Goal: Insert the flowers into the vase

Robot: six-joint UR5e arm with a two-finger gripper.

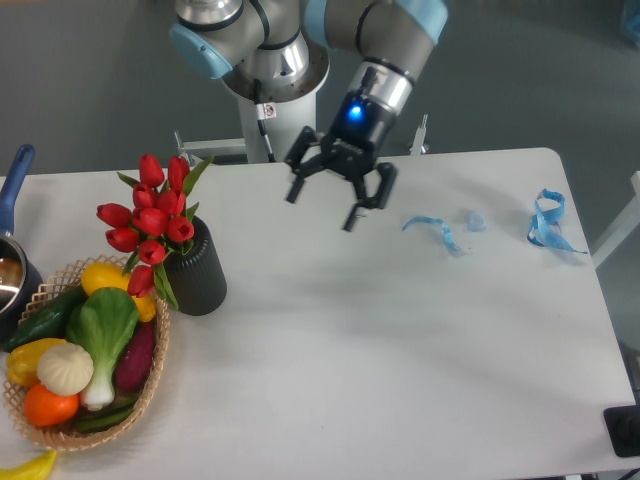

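Note:
The red tulips (150, 218) with green leaves stand in the matte black ribbed vase (196, 272) at the left of the white table, leaning left over the basket. Their stems go down into the vase mouth and are hidden. My gripper (324, 204) hangs above the table's back middle, to the right of the vase and well apart from it. Its fingers are spread open and hold nothing.
A wicker basket (150, 395) of vegetables and fruit sits at the front left, touching the vase's side. A pot with a blue handle (12, 250) is at the left edge. Blue ribbon scraps (438, 230) (548, 222) lie at the right back.

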